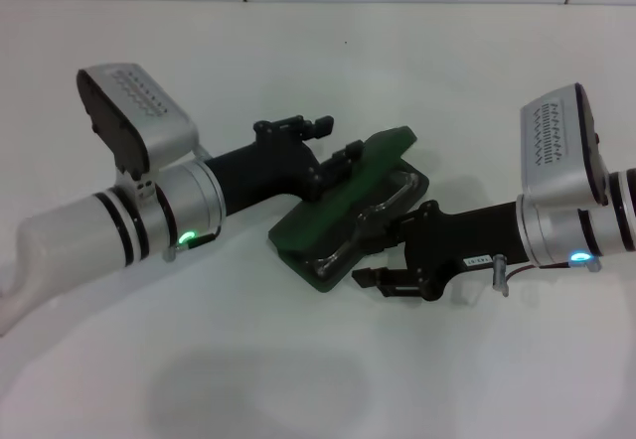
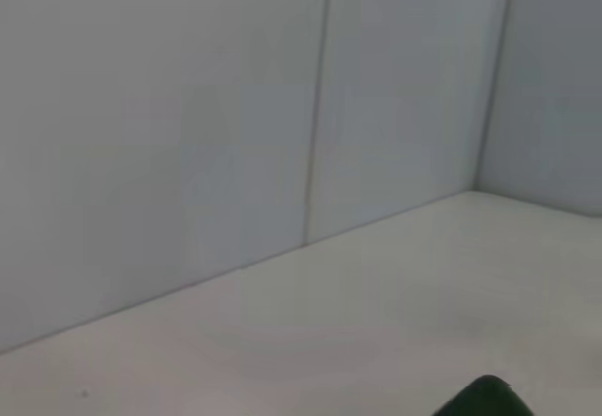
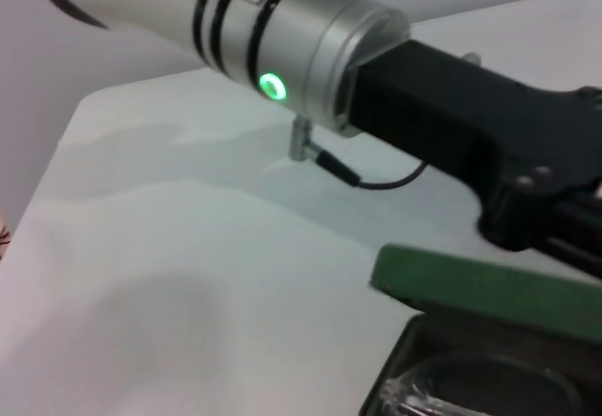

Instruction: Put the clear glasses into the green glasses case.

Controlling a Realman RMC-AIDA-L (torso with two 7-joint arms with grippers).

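Head view: green case (image 1: 343, 211) lies open mid-desk, glasses (image 1: 373, 219) already in its tray. Left tool (image 1: 333, 161) is at the raised lid, pushing it with one finger, not gripping; right tool (image 1: 383, 260) sits at the near rim, fingers spread, empty. Glasses look light, slick, scratch-prone plastic; take the frame, not the lenses. Case rigid, hinged; push the lid by its free edge.

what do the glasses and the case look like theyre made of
The clear glasses look like colourless transparent plastic: the dark tray shows through them. The green glasses case looks like a rigid matte shell, likely plastic or covered board; its lid holds flat, without gloss.
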